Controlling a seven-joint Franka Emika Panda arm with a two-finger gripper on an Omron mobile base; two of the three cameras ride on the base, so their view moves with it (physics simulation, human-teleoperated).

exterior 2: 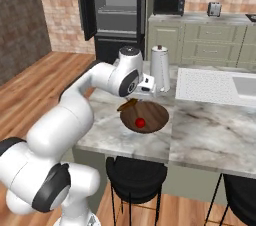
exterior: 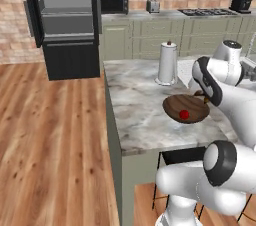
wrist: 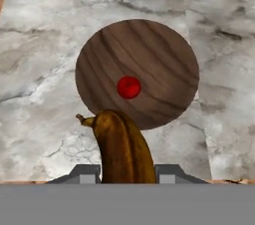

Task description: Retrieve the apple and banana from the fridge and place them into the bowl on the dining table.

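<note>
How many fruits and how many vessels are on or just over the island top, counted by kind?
Apple, lying in the bowl: 1
Banana, held by the end effector above the bowl's edge: 1
Wooden bowl: 1
Total: 3
</note>
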